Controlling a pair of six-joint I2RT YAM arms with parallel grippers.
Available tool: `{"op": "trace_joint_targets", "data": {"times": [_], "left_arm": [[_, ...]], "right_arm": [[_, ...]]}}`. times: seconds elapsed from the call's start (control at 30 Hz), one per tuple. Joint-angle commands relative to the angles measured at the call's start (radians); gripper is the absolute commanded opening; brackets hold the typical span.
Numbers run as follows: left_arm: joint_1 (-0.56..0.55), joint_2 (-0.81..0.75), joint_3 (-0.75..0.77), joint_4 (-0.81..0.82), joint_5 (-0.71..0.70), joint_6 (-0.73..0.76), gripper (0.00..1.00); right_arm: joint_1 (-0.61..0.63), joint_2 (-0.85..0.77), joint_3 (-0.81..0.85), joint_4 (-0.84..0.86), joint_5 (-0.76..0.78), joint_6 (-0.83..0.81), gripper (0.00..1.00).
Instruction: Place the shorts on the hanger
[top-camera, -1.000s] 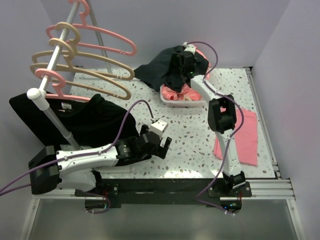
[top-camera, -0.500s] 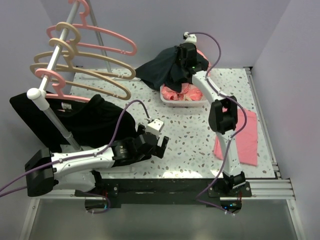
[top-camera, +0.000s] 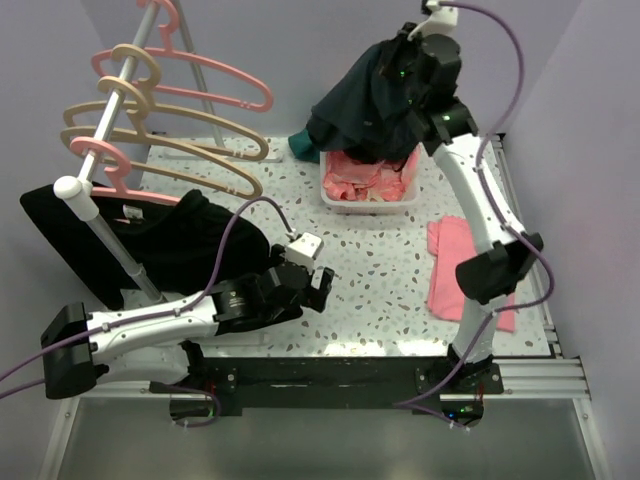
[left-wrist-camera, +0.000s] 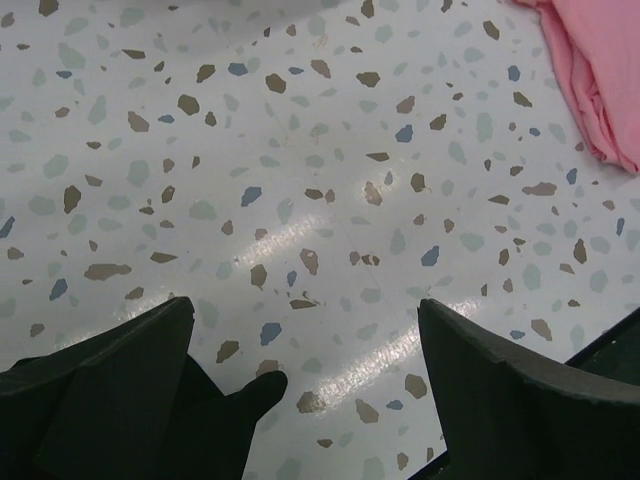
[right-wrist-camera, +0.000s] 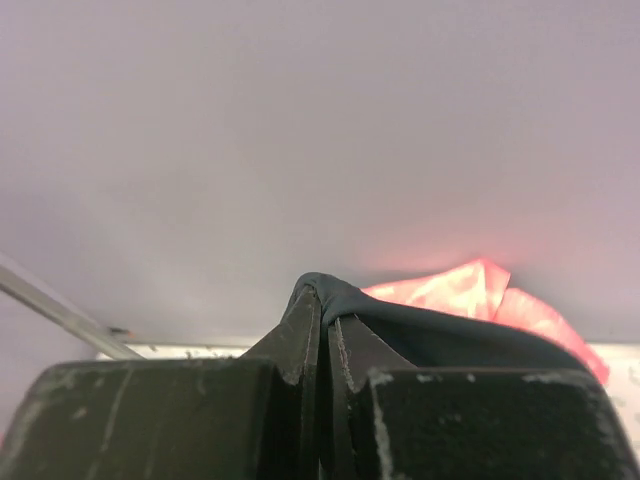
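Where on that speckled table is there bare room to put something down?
The widest bare patch of the table lies between the white bin, the pink cloth and the left end effector. A smaller patch lies right of the bin. The left side is crowded: the black T-shirt spreads beneath the hanger rack.

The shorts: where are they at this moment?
In the top external view, the shorts hang pinched in the right end effector, above the white bin of pink clothing at the far side of the table.
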Motion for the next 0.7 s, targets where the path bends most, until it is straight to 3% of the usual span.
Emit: {"op": "trace_joint_targets", "data": {"times": [0.0,0.27,0.4,0.5,0.63,0.67], "left_arm": [[-0.005,-0.041,0.077,0.028,-0.014,0.048,1.00],[-0.007,-0.068,0.134,0.022,0.026,0.095,0.99],[-0.005,-0.093,0.140,0.026,0.081,0.108,0.99],[-0.005,-0.105,0.137,0.043,0.132,0.117,0.98],[-0.005,-0.075,0.125,0.066,0.207,0.125,0.95],[-0.007,-0.065,0.125,0.075,0.224,0.123,0.94]], "right_arm": [[-0.001,-0.192,-0.040,-0.004,0.008,-0.032,0.00],[0.022,-0.489,-0.182,-0.065,0.097,-0.069,0.00],[0.101,-0.593,-0.234,-0.124,0.146,-0.077,0.00],[0.208,-0.589,-0.302,-0.147,0.232,-0.100,0.00],[0.217,-0.444,-0.428,-0.177,0.200,-0.033,0.00],[0.215,-0.403,-0.422,-0.205,0.195,-0.031,0.09]]}}
